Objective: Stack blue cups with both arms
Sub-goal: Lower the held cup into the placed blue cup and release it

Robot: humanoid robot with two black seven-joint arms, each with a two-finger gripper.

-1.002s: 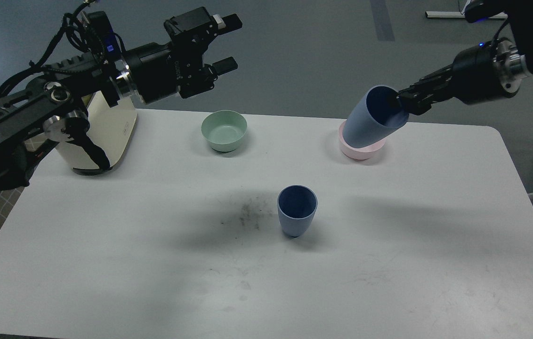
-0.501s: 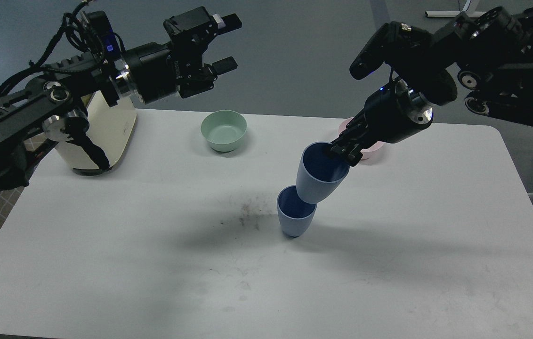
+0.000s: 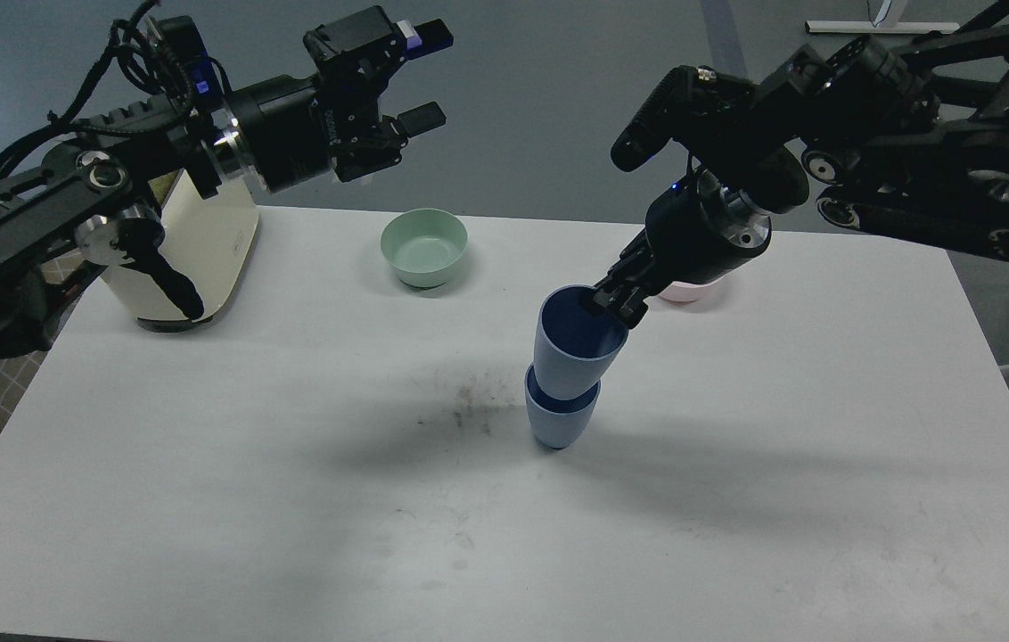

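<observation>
Right claw (image 3: 613, 301) pinching rim of tilted matte light-blue plastic tumbler (image 3: 578, 341), base just above the matching upright tumbler (image 3: 560, 421) mid white desk (image 3: 201, 499); left claw (image 3: 422, 76) open, empty, raised; left: seat, release

One head view, looking forward and down across the white table (image 3: 201, 499).

The camera sits above the near table edge, facing the far edge and grey floor beyond. The left arm (image 3: 68, 205) enters from the left border, the right arm (image 3: 914, 187) from the upper right. Nearly the whole tabletop fits, at middling range.
</observation>
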